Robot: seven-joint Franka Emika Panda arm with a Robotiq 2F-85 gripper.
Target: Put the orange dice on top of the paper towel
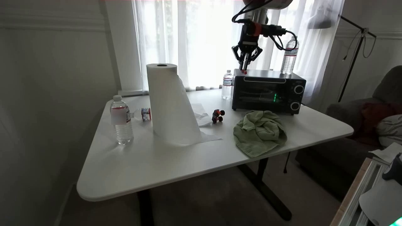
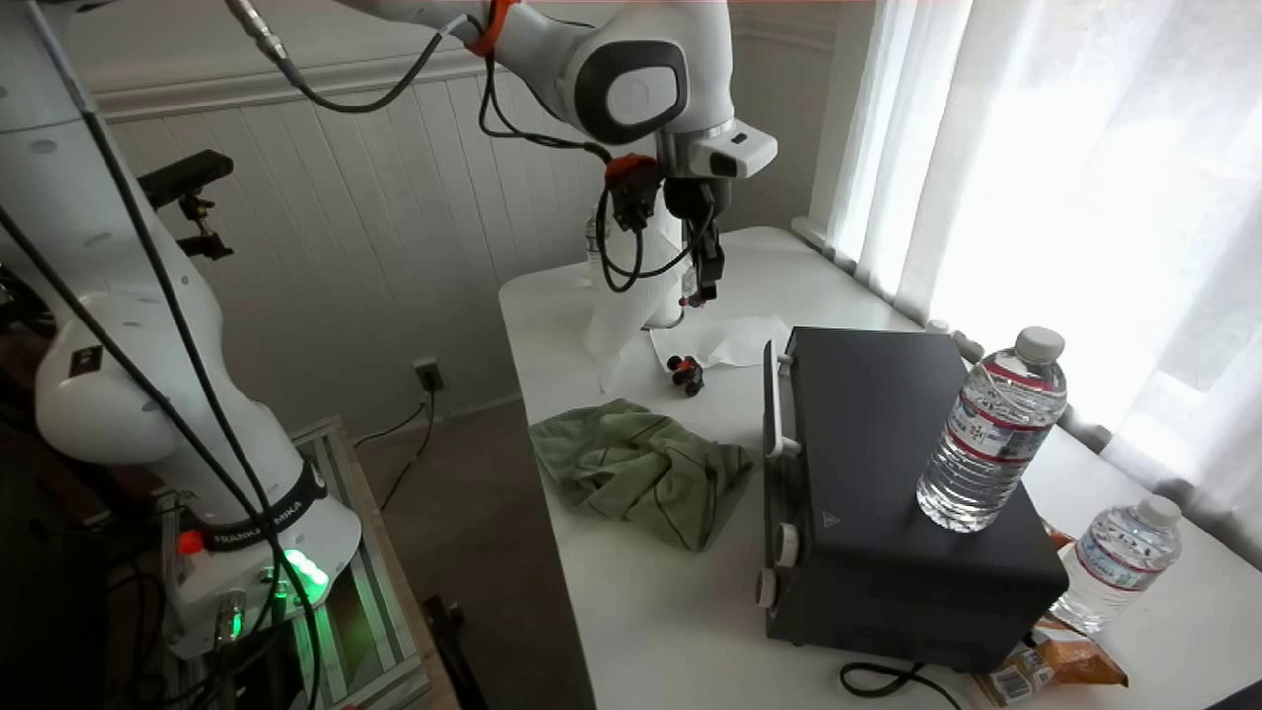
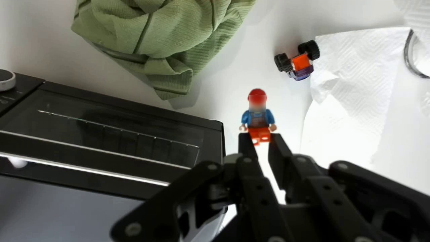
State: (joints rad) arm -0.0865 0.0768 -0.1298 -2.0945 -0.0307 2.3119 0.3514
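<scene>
No orange dice shows in any view. My gripper (image 3: 260, 138) is shut on the red legs of a small toy figure (image 3: 258, 119) with a red cap and blue sleeves. The figure is held above the white table, beside the toaster oven's end. The gripper also shows in both exterior views (image 1: 244, 67) (image 2: 706, 288), with a bit of the red figure (image 1: 244, 72) at its tips. The paper towel roll (image 1: 168, 103) stands upright on the table with a sheet hanging loose. In an exterior view the roll (image 2: 631, 296) is partly behind the gripper and its cables.
A black toaster oven (image 1: 268, 91) bears a water bottle (image 1: 289, 56). A green cloth (image 1: 259, 131) lies in front. A toy car (image 3: 299, 62) lies beside a torn paper towel sheet (image 3: 356, 94). Other bottles (image 1: 227, 84) stand at the left (image 1: 122, 122) and by the oven.
</scene>
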